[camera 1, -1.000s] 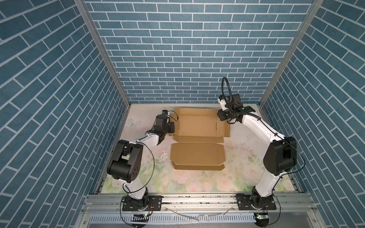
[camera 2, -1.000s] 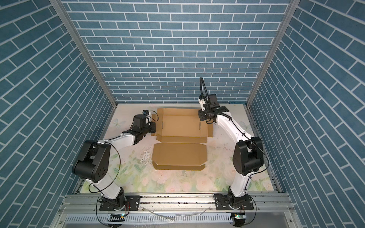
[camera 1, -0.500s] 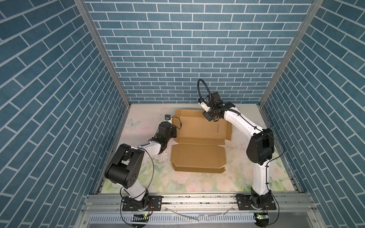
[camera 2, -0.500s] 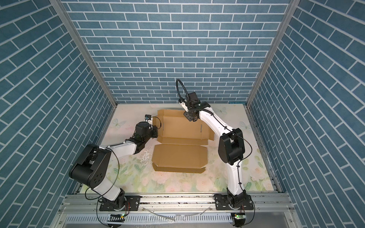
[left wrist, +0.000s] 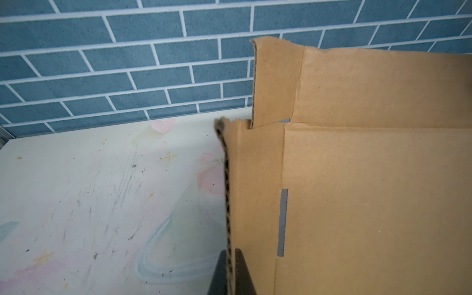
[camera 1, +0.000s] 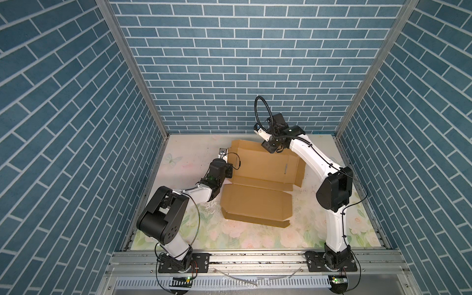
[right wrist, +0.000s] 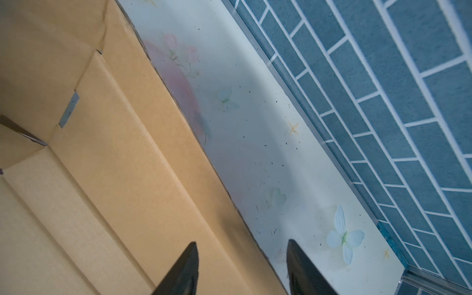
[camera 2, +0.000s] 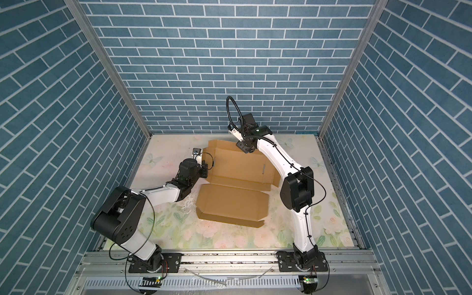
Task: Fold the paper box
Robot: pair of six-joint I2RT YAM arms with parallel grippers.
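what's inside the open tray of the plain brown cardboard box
Only bare, creased cardboard shows inside the plain brown corrugated paper box, with a narrow slot and no contents. The right gripper and its arm cover the far right corner in both top views.

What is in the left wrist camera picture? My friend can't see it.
The left gripper pinches the thin raised side edge of the brown paper box, whose creased panels and narrow slot fill much of the picture. Beside it lies the pale flowery table, with a blue brick wall behind.
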